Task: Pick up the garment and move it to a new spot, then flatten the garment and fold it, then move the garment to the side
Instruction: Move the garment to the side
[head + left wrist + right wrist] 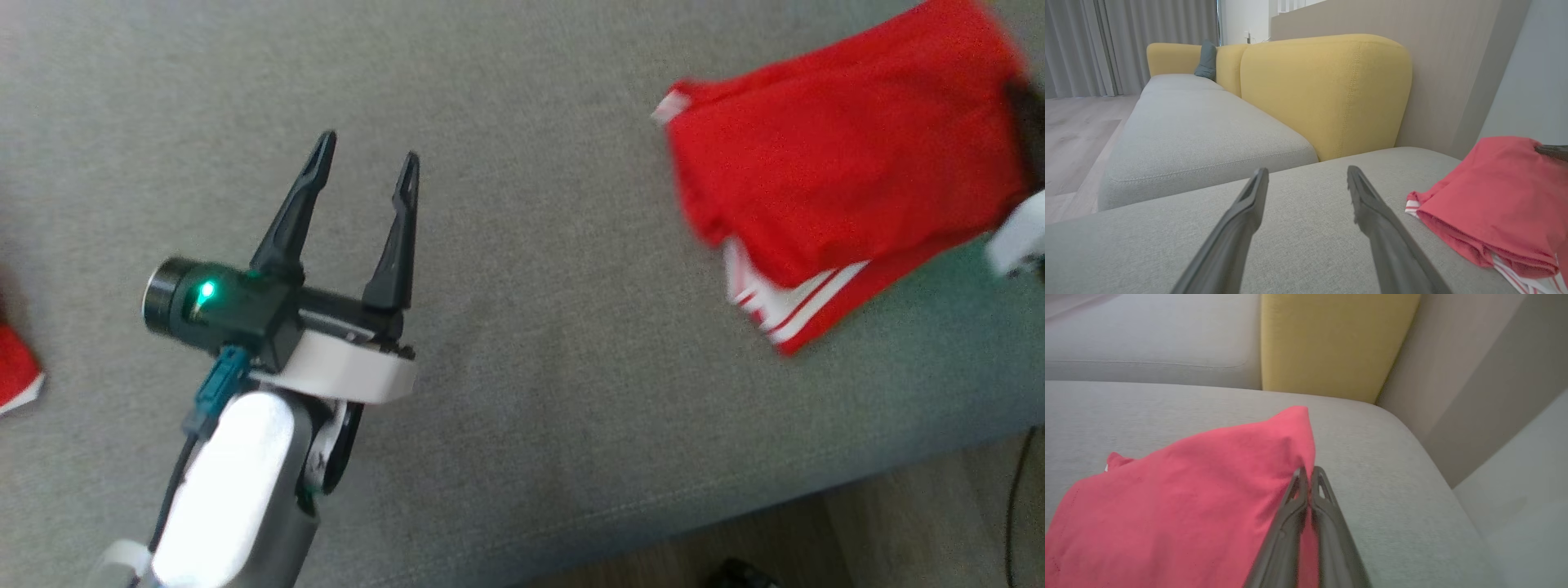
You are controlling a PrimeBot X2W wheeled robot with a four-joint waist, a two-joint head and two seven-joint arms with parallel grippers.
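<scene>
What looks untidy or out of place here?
The folded red garment is uneven: its white-striped lower layer sticks out past the top layer. The right hand pinches one edge, raising it into a peak.

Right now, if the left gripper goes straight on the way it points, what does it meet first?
Probably the yellow backrest, beyond the grey seat, though the seat might come first.

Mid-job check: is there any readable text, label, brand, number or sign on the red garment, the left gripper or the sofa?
No text can be read in any view.
red garment: no print or lettering, only white stripes.
white patch at the garment's corner: too blurred to tell if it bears text.
left gripper: a green light behind it, no lettering.
sofa: plain fabric, no tag.
</scene>
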